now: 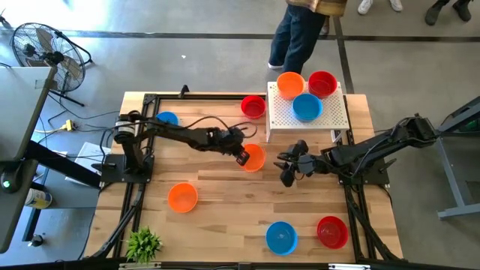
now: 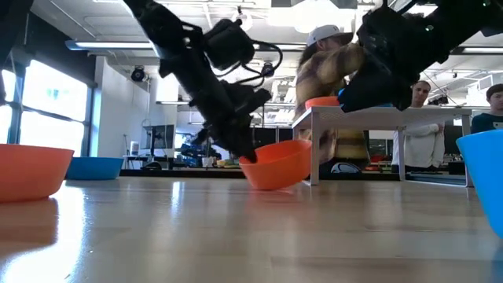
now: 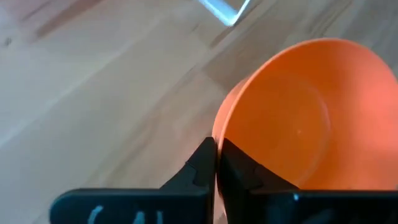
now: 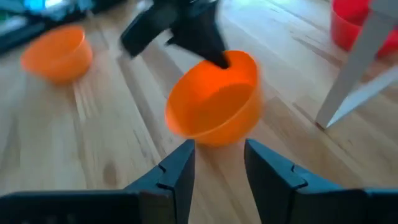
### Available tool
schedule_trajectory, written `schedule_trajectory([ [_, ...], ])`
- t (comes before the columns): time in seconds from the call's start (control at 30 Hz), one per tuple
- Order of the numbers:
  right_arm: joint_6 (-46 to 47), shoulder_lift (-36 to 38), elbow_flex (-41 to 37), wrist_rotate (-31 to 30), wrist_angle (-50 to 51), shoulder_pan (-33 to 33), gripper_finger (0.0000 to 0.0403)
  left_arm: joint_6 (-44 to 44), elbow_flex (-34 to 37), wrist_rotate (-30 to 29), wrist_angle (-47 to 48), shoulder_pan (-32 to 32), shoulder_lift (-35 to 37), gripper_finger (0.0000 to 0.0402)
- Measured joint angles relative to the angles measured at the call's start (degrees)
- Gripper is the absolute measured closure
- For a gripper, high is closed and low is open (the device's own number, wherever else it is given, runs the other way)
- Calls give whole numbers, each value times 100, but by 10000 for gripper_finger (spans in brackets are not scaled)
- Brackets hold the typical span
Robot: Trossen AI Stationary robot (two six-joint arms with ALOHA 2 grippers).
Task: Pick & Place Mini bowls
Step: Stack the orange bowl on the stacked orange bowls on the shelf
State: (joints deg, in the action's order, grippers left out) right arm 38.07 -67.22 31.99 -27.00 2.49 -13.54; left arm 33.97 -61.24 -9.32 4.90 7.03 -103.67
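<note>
Nearest the front edge of the wooden table [image 1: 225,225], seen from above: a small green plant [image 1: 143,244] at the left corner, a blue bowl [image 1: 281,237] and a red bowl [image 1: 331,231] toward the right. Slightly farther in, an orange bowl [image 1: 182,197] sits alone on the left half.

Mid-table: the left gripper [image 1: 241,156] is pinched shut on the rim of the orange mini bowl [image 1: 253,157]. In the low view this bowl is tipped, one edge raised, its underside apparently touching or just off the wood. The left wrist view shows the fingertips [image 3: 205,163] meeting over the thin rim. The right gripper [image 1: 289,169] waits just beside the same bowl, jaws parted and empty, aimed at it in its wrist view.

Farther back: a blue bowl [image 1: 167,118] by the left arm's base, a red bowl [image 1: 253,106] just beside the white perforated stand [image 1: 285,112], and on that stand an orange bowl [image 1: 290,84], a red bowl [image 1: 322,82] and a blue bowl [image 1: 307,107]. Beyond the table, a person's legs [image 1: 296,37]; a floor fan [image 1: 41,49] stands off to the left.

Hazards, as judged: the hold is on a narrow lip only, so the tilted bowl may swing or slip free when lifted. The right gripper stands close enough that a sideways carry could knock into it. The stand's leg lies near the likely path.
</note>
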Motion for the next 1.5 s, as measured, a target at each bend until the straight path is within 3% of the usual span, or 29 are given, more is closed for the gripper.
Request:
schedule_trajectory([
  [0.23, 440, -121, 344, -11, -34, -1, 236, 65, -343, -516, 445, -325, 129, 399],
  [0.4, -1532, -552, 883, 32, 61, -283, 225, -184, -553, -438, 447, -374, 131, 400],
  [0.63, -4322, -1271, 1916, 102, 1575, -703, 230, -382, -710, -177, 558, -368, 131, 400],
  [0.8, -5600, -1969, 2639, 142, 2652, -699, 247, -418, -738, -27, 556, -371, 131, 401],
  [1.0, -6731, -2790, 3369, -274, 3499, -665, 268, -466, -738, 63, 556, -368, 131, 401],
  [1.2, -7071, -3224, 3630, -190, 3911, -492, 307, -518, -738, 176, 554, -370, 131, 401],
  [1.4, -7069, -3249, 3630, 59, 3947, -450, 381, -655, -738, 337, 535, -368, 131, 400],
  [1.5, -7011, -3254, 3624, 162, 3939, -461, 395, -717, -750, 416, 472, -368, 140, 384],
])
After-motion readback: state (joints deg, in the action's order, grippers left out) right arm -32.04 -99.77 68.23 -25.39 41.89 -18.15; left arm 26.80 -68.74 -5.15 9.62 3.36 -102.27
